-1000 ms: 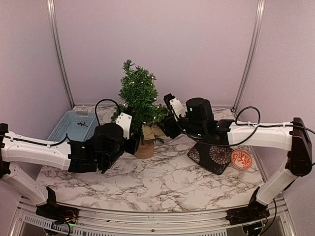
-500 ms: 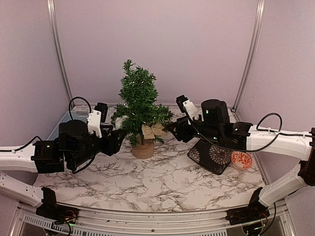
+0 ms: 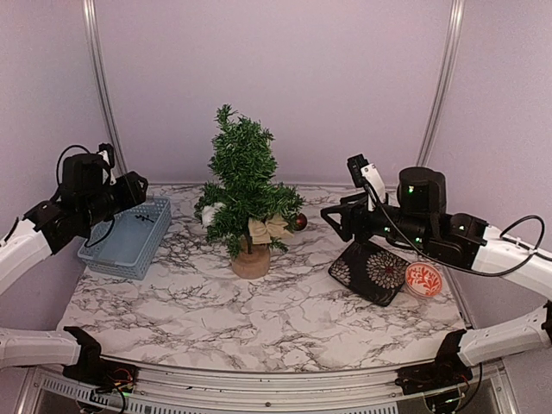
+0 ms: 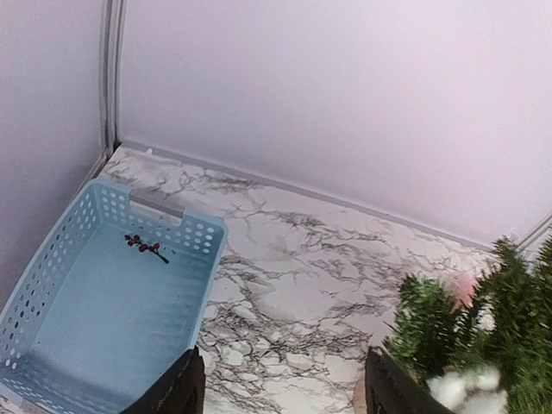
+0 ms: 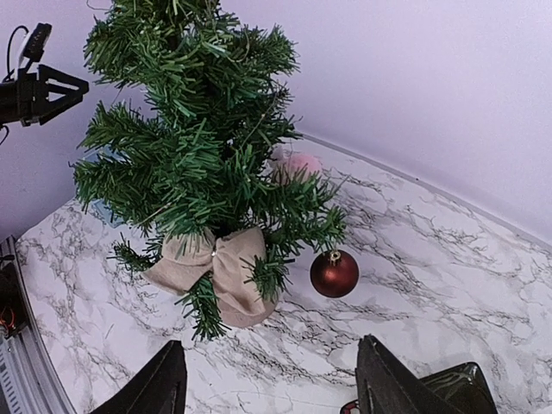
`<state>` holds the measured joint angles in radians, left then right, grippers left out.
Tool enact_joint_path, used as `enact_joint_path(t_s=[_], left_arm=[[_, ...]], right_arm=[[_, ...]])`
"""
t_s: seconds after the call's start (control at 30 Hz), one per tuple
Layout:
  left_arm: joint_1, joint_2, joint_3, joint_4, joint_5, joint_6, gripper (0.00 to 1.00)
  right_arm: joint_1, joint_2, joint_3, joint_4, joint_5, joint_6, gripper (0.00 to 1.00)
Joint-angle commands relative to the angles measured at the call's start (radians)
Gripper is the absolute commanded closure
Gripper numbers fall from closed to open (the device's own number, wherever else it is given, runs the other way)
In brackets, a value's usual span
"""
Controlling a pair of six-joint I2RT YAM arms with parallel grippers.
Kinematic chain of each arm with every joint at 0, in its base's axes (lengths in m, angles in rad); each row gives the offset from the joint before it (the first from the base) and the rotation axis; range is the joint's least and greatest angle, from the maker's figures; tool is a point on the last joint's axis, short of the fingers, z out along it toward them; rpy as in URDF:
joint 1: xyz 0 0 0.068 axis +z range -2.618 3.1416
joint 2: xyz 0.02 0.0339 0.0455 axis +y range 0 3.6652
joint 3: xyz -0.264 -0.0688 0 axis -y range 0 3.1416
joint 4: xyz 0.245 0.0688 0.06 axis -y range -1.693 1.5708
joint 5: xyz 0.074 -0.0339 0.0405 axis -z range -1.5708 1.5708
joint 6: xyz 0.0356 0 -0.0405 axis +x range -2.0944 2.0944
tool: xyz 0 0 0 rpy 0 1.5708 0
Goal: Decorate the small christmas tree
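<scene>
Two tools [image 3: 138,184] [image 3: 331,216] (jaws wide), apart; tree [image 3: 246,185] between

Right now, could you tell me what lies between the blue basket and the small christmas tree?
Only bare marble tabletop separates the blue basket and the small christmas tree, as the left wrist view shows.

Plain lilac walls [image 3: 276,78] fill the upper frame, softly and evenly lit. Two metal posts [image 3: 99,86] rise at the upper left and upper right. A white, grey-veined marble-patterned table [image 3: 285,319] spans the lower half.
</scene>
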<state>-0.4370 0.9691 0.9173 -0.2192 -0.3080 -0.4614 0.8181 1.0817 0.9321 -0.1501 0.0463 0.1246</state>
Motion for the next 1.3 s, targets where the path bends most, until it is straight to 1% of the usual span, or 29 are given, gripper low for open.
enact_joint_path(t_s=[0.0, 0.1, 0.2, 0.27, 0.33, 0.4, 0.47, 0.6, 0.73, 0.87, 1.27], left_arm=[[0.181, 0.203, 0.113, -0.137, 0.210, -0.050, 0.39], [0.273, 0.341, 0.174, -0.145, 0.228, -0.110, 0.42], [0.335, 0.461, 0.206, -0.147, 0.194, -0.191, 0.45], [0.369, 0.519, 0.202, -0.117, 0.177, -0.264, 0.51], [0.409, 0.590, 0.213, -0.094, 0.197, -0.326, 0.55], [0.428, 0.662, 0.241, -0.071, 0.220, -0.355, 0.57], [0.445, 0.739, 0.282, -0.070, 0.228, -0.390, 0.63], [0.476, 0.865, 0.358, -0.056, 0.258, -0.442, 0.69], [0.496, 0.933, 0.367, 0.035, 0.269, -0.488, 0.69], [0.523, 0.993, 0.390, 0.088, 0.278, -0.517, 0.69], [0.541, 1.162, 0.525, 0.159, 0.303, -0.535, 0.67]], right_arm=[[-0.019, -0.039, 0.032, -0.075, -0.018, -0.013, 0.35], [-0.023, -0.052, 0.033, -0.078, -0.013, 0.006, 0.34], [-0.024, -0.045, 0.032, -0.064, -0.003, 0.018, 0.34], [-0.025, -0.028, 0.034, -0.057, 0.021, 0.014, 0.34], [-0.028, 0.001, 0.060, -0.070, 0.042, 0.022, 0.34], [-0.028, 0.031, 0.085, -0.080, 0.047, 0.028, 0.34], [-0.031, 0.054, 0.100, -0.078, 0.055, 0.025, 0.34], [-0.041, 0.096, 0.129, -0.096, 0.060, 0.024, 0.33], [-0.051, 0.132, 0.153, -0.107, 0.055, 0.020, 0.33], [-0.059, 0.168, 0.184, -0.121, 0.052, 0.004, 0.33], [-0.068, 0.249, 0.250, -0.138, 0.042, -0.008, 0.33]])
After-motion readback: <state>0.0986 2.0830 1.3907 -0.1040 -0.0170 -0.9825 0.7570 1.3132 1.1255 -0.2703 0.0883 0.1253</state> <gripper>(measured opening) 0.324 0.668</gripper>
